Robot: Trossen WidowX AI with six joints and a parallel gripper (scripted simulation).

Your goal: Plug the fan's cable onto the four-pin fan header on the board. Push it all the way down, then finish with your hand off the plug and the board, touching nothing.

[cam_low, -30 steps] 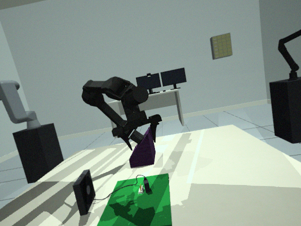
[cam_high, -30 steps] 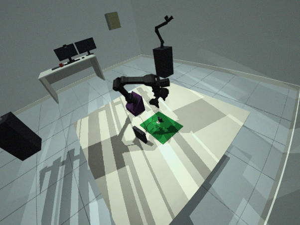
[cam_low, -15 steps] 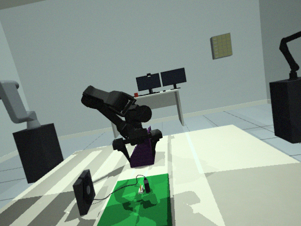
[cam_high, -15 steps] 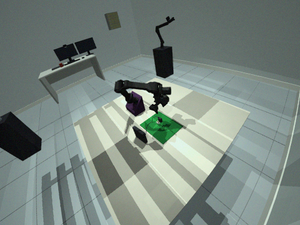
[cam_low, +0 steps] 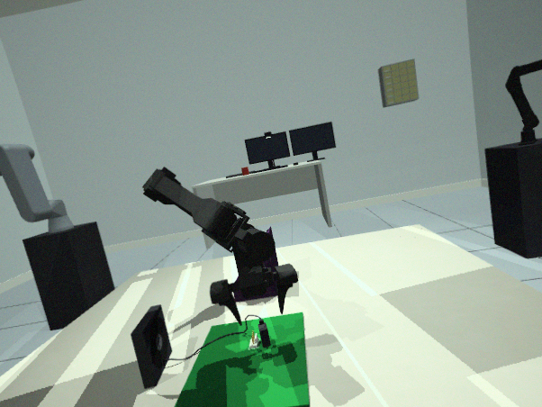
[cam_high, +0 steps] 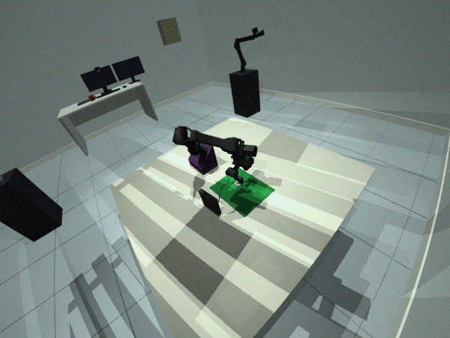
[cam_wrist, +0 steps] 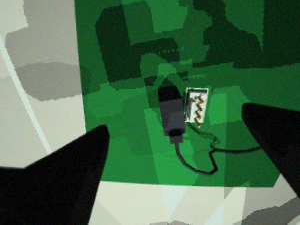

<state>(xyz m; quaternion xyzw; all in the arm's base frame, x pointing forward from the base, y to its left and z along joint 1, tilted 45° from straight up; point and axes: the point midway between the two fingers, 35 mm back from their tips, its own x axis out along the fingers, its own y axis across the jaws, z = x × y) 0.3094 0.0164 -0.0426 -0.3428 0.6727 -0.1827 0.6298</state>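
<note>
The black plug point(cam_low: 264, 334) point(cam_wrist: 171, 114) is on the green board point(cam_high: 258, 194) point(cam_low: 288, 392) point(cam_wrist: 250, 84), close beside the white four-pin header point(cam_low: 254, 344) point(cam_wrist: 196, 108) and not on its pins. Whether the plug stands or lies is hard to tell. A thin cable point(cam_low: 221, 335) point(cam_wrist: 235, 150) runs from its end to the black square fan point(cam_high: 210, 203) point(cam_low: 150, 347), which stands beside the board. My gripper point(cam_high: 238, 180) point(cam_low: 261, 318) point(cam_wrist: 173, 120) is open and empty, pointing down above the plug, with one finger to either side in the wrist view.
The arm's purple base point(cam_high: 203, 161) stands on the table point(cam_high: 232, 269) behind the board. The cable loops near the plug's end, and the fan is upright at the board's side. Desk point(cam_high: 108, 102) point(cam_low: 266, 189) and pedestals point(cam_high: 244, 93) point(cam_low: 67, 275) are far off.
</note>
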